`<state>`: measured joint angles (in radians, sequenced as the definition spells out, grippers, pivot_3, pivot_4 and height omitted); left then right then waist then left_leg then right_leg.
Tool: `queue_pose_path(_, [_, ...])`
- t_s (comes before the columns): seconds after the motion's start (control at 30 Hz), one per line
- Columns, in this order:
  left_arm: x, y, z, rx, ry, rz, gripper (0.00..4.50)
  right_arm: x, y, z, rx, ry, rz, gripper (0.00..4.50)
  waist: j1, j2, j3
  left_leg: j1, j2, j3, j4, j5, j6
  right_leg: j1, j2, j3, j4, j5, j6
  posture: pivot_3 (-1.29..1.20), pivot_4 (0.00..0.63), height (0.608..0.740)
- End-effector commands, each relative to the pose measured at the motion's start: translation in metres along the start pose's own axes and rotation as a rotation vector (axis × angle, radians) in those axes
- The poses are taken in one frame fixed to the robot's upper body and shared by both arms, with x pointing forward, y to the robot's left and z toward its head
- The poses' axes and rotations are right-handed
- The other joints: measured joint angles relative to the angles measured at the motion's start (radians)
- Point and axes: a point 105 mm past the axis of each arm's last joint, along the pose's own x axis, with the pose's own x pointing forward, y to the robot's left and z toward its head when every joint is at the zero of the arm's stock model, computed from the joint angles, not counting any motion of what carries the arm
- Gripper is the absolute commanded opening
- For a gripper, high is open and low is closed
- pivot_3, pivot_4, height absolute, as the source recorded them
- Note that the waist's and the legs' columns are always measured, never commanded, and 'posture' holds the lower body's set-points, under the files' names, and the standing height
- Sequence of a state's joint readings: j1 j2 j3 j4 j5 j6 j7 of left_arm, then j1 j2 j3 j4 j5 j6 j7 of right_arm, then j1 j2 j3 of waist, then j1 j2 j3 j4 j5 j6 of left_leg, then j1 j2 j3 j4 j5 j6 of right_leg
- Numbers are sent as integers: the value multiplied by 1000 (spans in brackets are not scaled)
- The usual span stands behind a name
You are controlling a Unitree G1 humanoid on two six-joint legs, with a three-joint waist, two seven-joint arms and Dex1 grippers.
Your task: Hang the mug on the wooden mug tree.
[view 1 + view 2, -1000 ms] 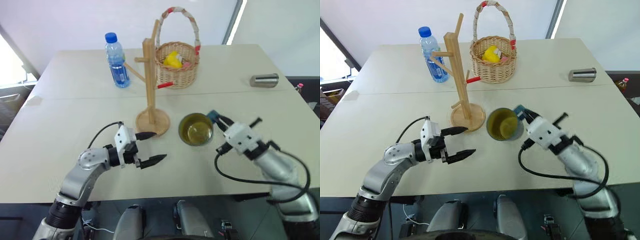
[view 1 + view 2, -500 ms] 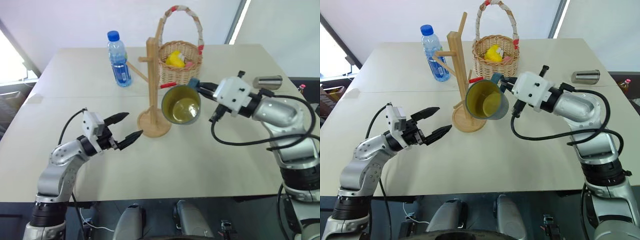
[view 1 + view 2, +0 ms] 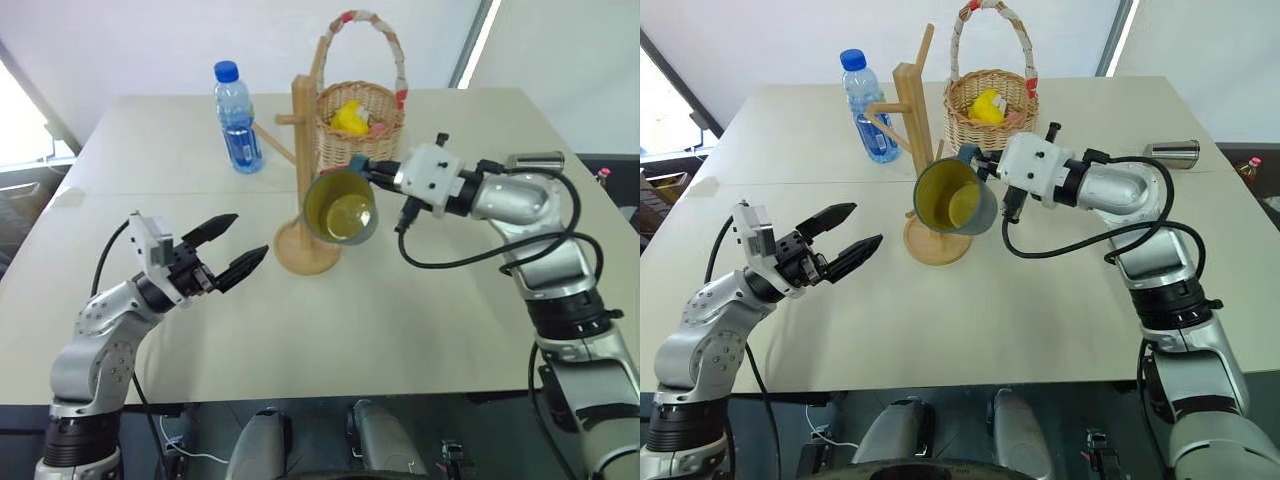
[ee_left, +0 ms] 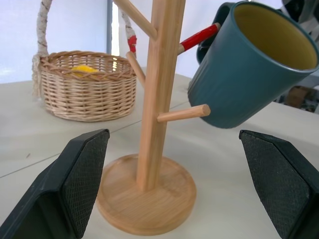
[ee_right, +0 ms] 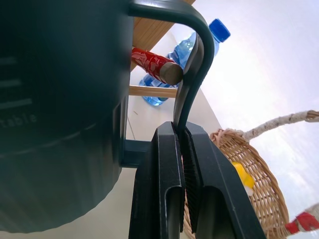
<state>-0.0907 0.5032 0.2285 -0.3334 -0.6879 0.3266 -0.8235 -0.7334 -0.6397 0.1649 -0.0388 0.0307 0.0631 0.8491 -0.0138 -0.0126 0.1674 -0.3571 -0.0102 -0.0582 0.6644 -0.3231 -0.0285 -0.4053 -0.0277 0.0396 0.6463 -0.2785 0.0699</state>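
The right gripper [image 5: 182, 144] is clenched on the loop handle of the mug [image 3: 952, 196], holding it tipped on its side in the air just beside the wooden mug tree [image 3: 921, 150], mouth toward the robot. In the right wrist view the red-tipped peg [image 5: 152, 64] points at the handle loop, its end right at the opening; the move looks to turn on sliding the loop along that peg. The left gripper [image 3: 228, 250] hovers released, farther off. The basket [image 3: 362, 140] holds something yellow
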Motion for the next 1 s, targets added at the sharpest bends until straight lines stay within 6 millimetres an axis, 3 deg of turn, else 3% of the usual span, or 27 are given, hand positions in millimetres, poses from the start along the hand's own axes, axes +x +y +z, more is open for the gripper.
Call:
queue_pose_path(0.03, [-2, -3, 14, 38, -30, -10, 4500, 3, -10, 14, -54, -43, -12, 26, 0, 0, 0, 0, 0, 0, 0, 0, 0, 0, 0, 0, 0, 0, 0, 0, 150, 740])
queue_pose_path(0.57, [5, -7, 22, 57, -39, -46, 4500, 24, -19, 3, -54, -19, 1, 26, 0, 0, 0, -1, 0, 0, -1, 0, 0, -1, 0, 0, 0, 0, 0, 0, 150, 740])
queue_pose_path(0.6, [5, -7, 22, 58, -39, -46, 4500, 24, -21, 4, -56, -21, -11, 642, -1, 0, 0, -1, 0, 0, -1, 0, 0, -1, 0, 0, 0, 0, 0, 0, 150, 740])
queue_pose_path(0.73, [6, -7, 22, 61, -39, -44, 4500, 17, -30, 7, -89, -24, -46, 2324, -1, 0, 0, -1, 0, 0, -1, 0, 0, -1, 0, 0, 0, 0, 0, 0, 150, 740])
queue_pose_path(0.9, [5, -5, 21, 59, -27, -24, 4500, -10, -42, 12, -97, -19, -88, 2324, 4, 0, 0, -1, 0, 0, -1, 0, 0, -1, 0, 0, 0, 0, 0, 0, 150, 740])
queue_pose_path(1.0, [3, 1, 16, 51, 0, 27, 4500, -38, -45, 3, -21, 17, -133, 2324, 5, 0, 0, -2, 0, 0, -1, 0, 0, -1, -1, 0, -1, 0, 0, 0, 150, 740])
